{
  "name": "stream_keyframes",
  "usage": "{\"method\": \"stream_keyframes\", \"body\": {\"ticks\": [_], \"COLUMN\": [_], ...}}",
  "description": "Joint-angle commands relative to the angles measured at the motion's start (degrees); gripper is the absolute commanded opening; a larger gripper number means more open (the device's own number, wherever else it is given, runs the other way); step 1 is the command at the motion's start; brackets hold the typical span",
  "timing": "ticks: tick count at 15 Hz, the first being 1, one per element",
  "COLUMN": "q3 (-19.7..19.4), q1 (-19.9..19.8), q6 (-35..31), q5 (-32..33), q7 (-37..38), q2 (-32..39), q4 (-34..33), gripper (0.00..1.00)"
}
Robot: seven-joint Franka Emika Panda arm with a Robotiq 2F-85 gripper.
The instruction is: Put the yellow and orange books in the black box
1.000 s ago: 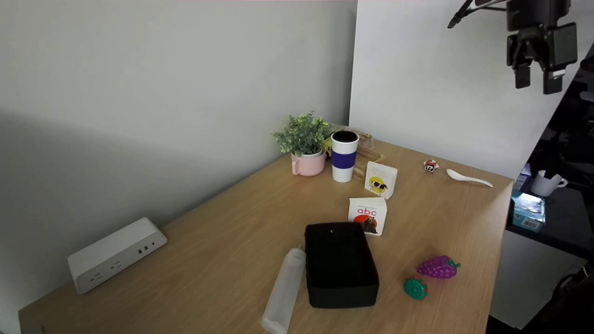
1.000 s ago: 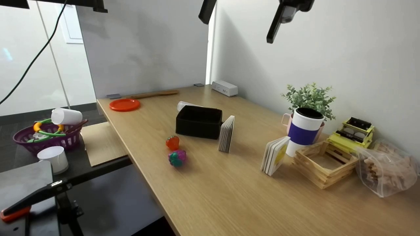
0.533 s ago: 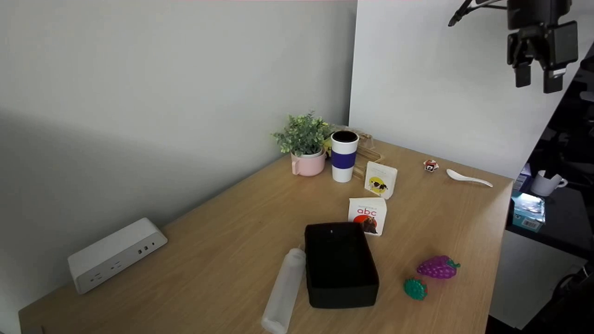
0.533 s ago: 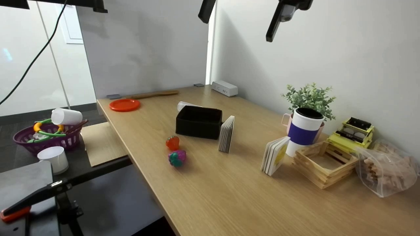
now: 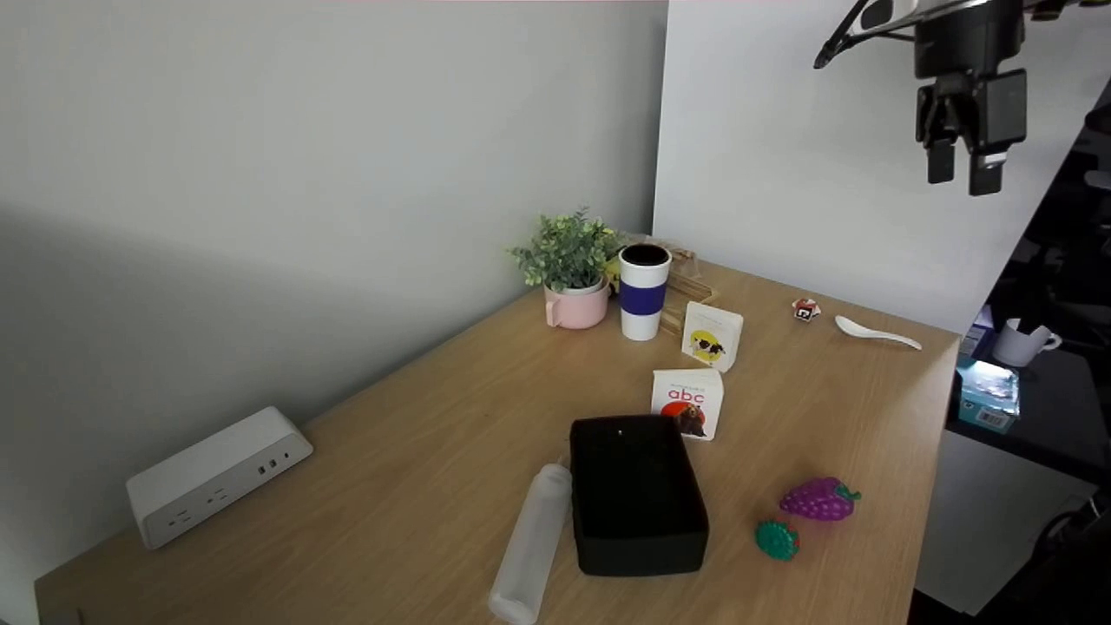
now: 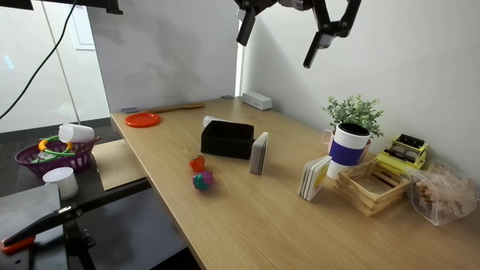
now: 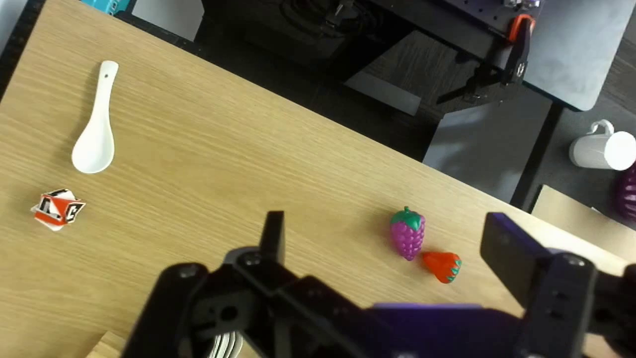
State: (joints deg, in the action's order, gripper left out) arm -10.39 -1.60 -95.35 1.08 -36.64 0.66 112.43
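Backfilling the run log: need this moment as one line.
gripper: open, holding nothing | yellow book: standing on table | orange book: standing beside black box | boxed: neither book

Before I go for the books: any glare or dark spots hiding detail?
In both exterior views, the black box is dark inside, with little detail; in an exterior view, glare whitens part of the teal package; in the wrist view, the mug is washed out at one end, and the spoon casts a soft shadow.

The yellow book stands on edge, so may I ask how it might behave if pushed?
The yellow book would probably tip, being thin and set on edge. Its pages look thick, so likely stiff; they may splay further, since they stand fanned apart.
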Motion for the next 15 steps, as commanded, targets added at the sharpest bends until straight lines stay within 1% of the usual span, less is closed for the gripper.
{"method": "stream_keyframes", "body": {"ticks": [1, 5, 9, 11, 12, 15], "q3": [1.05, 2.21, 4.36, 5.25, 5.32, 5.78], "q1": [-3.04, -4.58, -5.98, -6.57, -6.13, -6.52], "q6": [-1.07, -1.07, -1.65, -1.28, -1.49, -1.48], "q5": [-3.73, -5.24, -7.34, -7.14, -5.76, -5.79], "q7": [-1.81, -2.64, -2.78, -3.43, -1.10, -1.52], "q2": [6.97, 13.31, 18.98, 19.32, 18.44, 19.25], "q4": [-4.55, -7.71, -10.24, -10.18, -8.84, -9.42], "gripper": [1.00, 1.00, 1.00, 1.00, 1.00, 1.00]}}
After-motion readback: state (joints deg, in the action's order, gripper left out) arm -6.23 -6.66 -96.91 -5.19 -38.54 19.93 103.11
